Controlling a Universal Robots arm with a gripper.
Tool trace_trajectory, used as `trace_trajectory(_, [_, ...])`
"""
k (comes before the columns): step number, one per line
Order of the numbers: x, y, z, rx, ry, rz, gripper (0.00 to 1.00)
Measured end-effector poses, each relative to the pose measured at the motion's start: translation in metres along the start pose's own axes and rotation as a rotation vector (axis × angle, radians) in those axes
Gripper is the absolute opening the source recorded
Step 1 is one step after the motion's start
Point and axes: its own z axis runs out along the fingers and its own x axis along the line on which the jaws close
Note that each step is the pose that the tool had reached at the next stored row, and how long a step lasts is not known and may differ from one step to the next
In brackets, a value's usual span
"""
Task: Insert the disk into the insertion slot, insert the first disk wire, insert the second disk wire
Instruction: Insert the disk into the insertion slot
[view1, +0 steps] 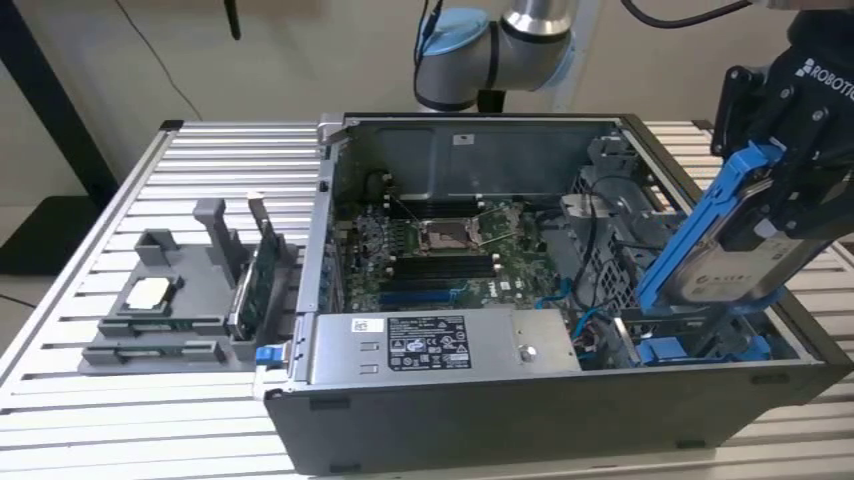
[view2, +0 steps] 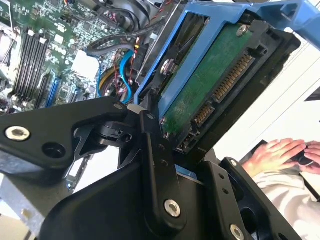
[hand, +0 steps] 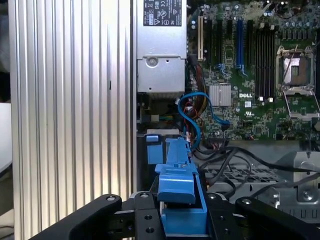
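Exterior view: an open computer case (view1: 561, 420) lies on a ribbed metal table (view1: 200, 420), on the half at the exterior view's right. The black claw (view1: 787, 218) is clamped on the disk (view1: 721, 240), a silver drive in a bright blue frame. It holds the disk steeply tilted in the air over the case's near corner at the exterior view's right. A white label (view1: 731, 272) with small dark print shows on the disk's face. The disk's lower end hangs just above the slot (view1: 701, 348), a grey metal bay with blue rails, and the disk is not in it. A silver power supply (view1: 534, 350) with a printed sticker (view1: 427, 345) lies along the case's near wall. A green circuit board (view1: 441, 245) covers the case floor. A grey plastic holder (view1: 174, 300) stands near the table's edge at the exterior view's left.

In the second wrist view, black fingers (view2: 156, 165) press both sides of the disk, whose green underside and gold connector show. A person's hand (view2: 280, 152) rests beyond.
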Motion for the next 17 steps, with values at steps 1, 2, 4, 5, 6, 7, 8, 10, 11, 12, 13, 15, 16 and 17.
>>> trace_trajectory(1, [0.0000,0.0000,0.0009,0.0000,0.0000,0.000,0.33])
trace_trajectory(2, [0.0001,-0.0001,0.0019,0.0000,0.0000,0.000,0.33])
trace_trajectory(4, [0.0000,-0.0001,0.0038,0.0000,0.0000,0.000,0.33])
trace_trajectory(5, [0.0001,-0.0002,0.0047,0.0000,0.0000,0.000,0.33])
trace_trajectory(6, [0.0001,-0.0002,0.0053,0.0000,0.0000,0.000,0.33])
trace_trajectory(7, [0.0001,-0.0002,0.0057,0.0000,0.0000,0.000,0.33])
trace_trajectory(8, [0.0001,-0.0002,0.0057,0.0000,0.0001,0.000,0.33])
trace_trajectory(10, [0.0001,-0.0002,0.0057,0.0000,0.0002,0.000,0.33])
trace_trajectory(11, [0.0001,-0.0002,0.0059,0.0000,0.0001,0.000,0.33])
trace_trajectory(12, [0.0001,-0.0002,0.0059,0.0000,0.0001,0.000,0.33])
trace_trajectory(13, [0.0001,-0.0002,0.0060,0.0000,0.0000,0.000,0.33])
trace_trajectory(15, [0.0001,-0.0003,0.0068,0.0000,-0.0002,0.000,0.33])
trace_trajectory(16, [0.0001,-0.0003,0.0072,0.0000,0.0000,0.000,0.33])
trace_trajectory(17, [0.0001,-0.0003,0.0079,0.0000,0.0000,0.000,0.33])
